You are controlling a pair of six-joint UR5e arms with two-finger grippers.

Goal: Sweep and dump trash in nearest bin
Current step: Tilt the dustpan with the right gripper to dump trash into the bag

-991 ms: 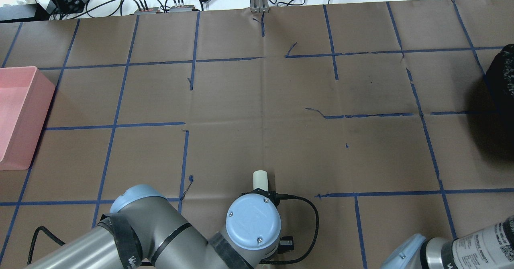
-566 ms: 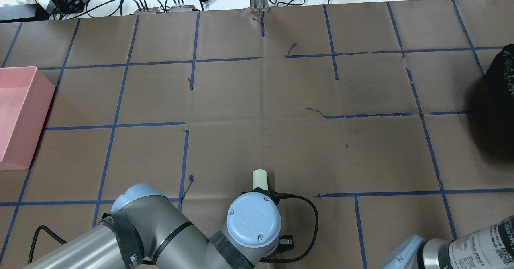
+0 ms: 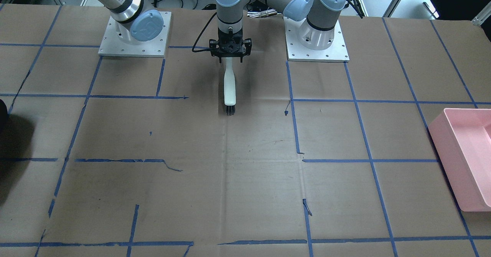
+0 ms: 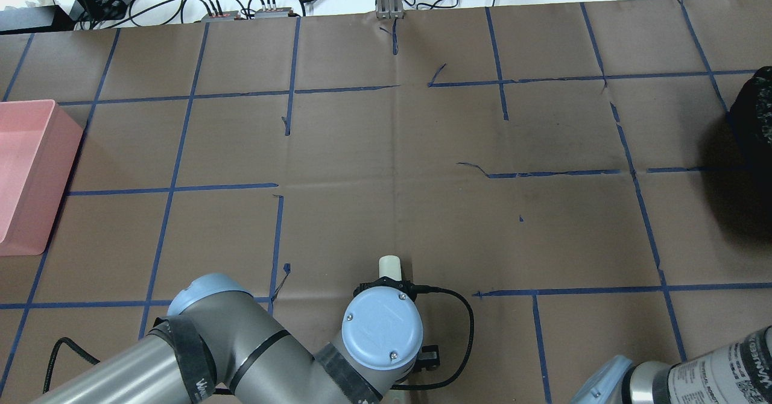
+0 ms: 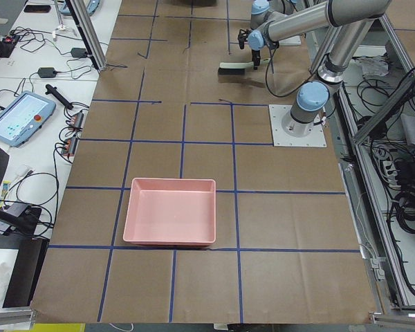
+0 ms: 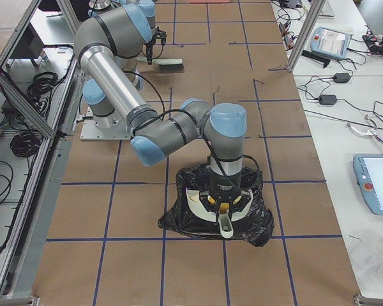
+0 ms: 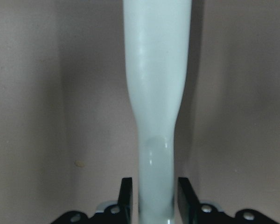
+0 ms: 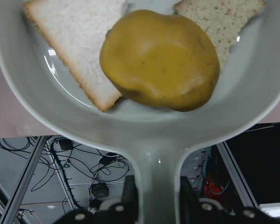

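We see the right arm (image 4: 699, 365) at about the same place near the overhead view's bottom edge. The left arm's wrist cap (image 4: 382, 336) has crept slightly up and right. More black mount (image 4: 383, 284) shows ahead of it, covering a bit more brush (image 4: 389, 267). The cable loop (image 4: 469, 331) has pulled in slightly.

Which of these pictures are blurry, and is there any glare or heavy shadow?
Left wrist view: the brush handle fills the frame and looks soft. Right wrist view: sharp, with small glints on the dustpan. Overhead view: the black bag casts a dark shadow.
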